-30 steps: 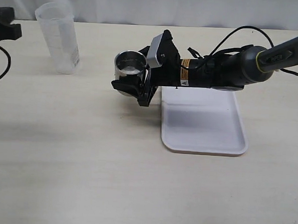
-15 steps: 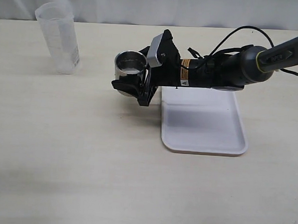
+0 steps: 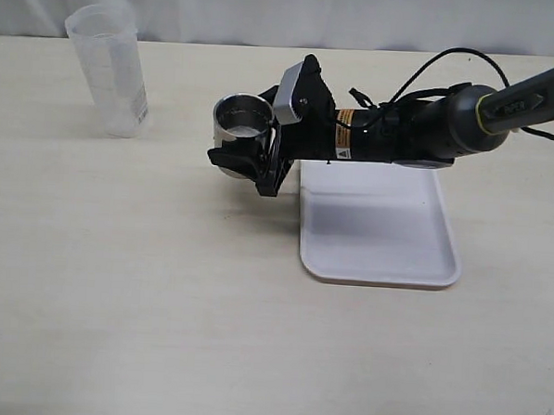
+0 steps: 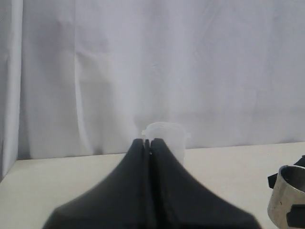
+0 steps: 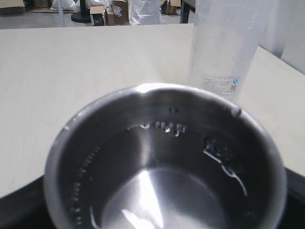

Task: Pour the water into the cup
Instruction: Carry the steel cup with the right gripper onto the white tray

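**Cup Clamped in Right Gripper; Left Gripper Closed**

Left gripper (image 4: 150,143) is seen only in its own wrist view. Its jaws are pressed fully together and nothing is held. It is aimed at the beaker (image 4: 167,138), which stands well apart from it.

In the exterior view the beaker (image 3: 108,68) stands upright at the far left of the table (image 3: 114,301). The cup (image 3: 242,117) is clamped upright in the right gripper (image 3: 245,152), just off the left edge of the tray (image 3: 376,259). The cup is held clear of the table.

**Hazards**

- Spillage is to be expected if the cup is tilted or swung sharply, since the water lies loose in an open vessel.
- If the cup is released while clear of the table, a drop or tip-over is likely.
- The beaker cannot be taken until the left jaws are reopened. It would probably be pushed over by a closed approach.

**View differences**

- Water (image 5: 224,162) is shown only by the right wrist view, as a pool in the cup (image 5: 162,143) with bubbles along its edge. It is not resolved in the exterior view.
- The tray is shown by the exterior view alone, and the left gripper is absent from that view.
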`<state>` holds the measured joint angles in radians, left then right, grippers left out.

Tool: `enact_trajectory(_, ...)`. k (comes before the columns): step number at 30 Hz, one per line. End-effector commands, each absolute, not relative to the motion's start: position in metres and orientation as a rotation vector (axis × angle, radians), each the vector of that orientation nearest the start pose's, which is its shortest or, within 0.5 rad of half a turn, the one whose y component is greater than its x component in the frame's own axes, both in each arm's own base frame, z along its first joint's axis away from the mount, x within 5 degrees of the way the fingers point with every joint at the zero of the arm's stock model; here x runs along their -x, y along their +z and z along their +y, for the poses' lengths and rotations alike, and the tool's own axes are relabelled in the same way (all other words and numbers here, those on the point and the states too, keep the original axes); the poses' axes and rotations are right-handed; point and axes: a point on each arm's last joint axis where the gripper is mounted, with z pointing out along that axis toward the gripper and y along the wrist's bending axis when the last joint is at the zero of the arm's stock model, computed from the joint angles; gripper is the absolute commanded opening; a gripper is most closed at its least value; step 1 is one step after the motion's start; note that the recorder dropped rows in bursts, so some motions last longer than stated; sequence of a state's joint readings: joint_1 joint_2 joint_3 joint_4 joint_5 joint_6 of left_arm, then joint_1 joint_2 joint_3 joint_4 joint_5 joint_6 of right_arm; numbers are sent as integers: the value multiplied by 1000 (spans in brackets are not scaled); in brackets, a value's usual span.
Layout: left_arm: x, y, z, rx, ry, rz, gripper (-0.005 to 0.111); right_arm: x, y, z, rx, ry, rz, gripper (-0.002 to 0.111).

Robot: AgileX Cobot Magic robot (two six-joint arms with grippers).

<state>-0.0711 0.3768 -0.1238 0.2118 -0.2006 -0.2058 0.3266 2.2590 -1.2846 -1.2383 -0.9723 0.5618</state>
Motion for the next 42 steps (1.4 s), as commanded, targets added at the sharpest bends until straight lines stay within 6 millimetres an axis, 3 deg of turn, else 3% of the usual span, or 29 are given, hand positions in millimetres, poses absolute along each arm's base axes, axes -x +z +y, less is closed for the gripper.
enact_trajectory(1, -84, 241, -8, -52, -91, 1563, 0, -397, 132, 192, 1185, 800, 1453, 4)
enact_trajectory(5, -78, 241, -7, -45, -83, 1563, 0, -402, 138, 172, 1185, 786, 1459, 4)
enact_trajectory(13, -78, 239, -6, -31, -91, 1577, 0, -400, 142, 107, 1055, 689, 1551, 4)
enact_trajectory(22, -78, 239, -6, -31, -91, 1577, 0, -390, 127, 60, 940, 602, 1620, 4)
enact_trajectory(28, -78, 240, -6, -31, -92, 1574, 0, -386, 115, 54, 914, 584, 1668, 4)
enact_trajectory(36, -78, 240, -6, -31, -92, 1574, 0, -386, 79, 53, 902, 586, 1713, 4)
enact_trajectory(42, -78, 240, -6, -31, -92, 1574, 0, -387, 70, 52, 878, 578, 1728, 4)
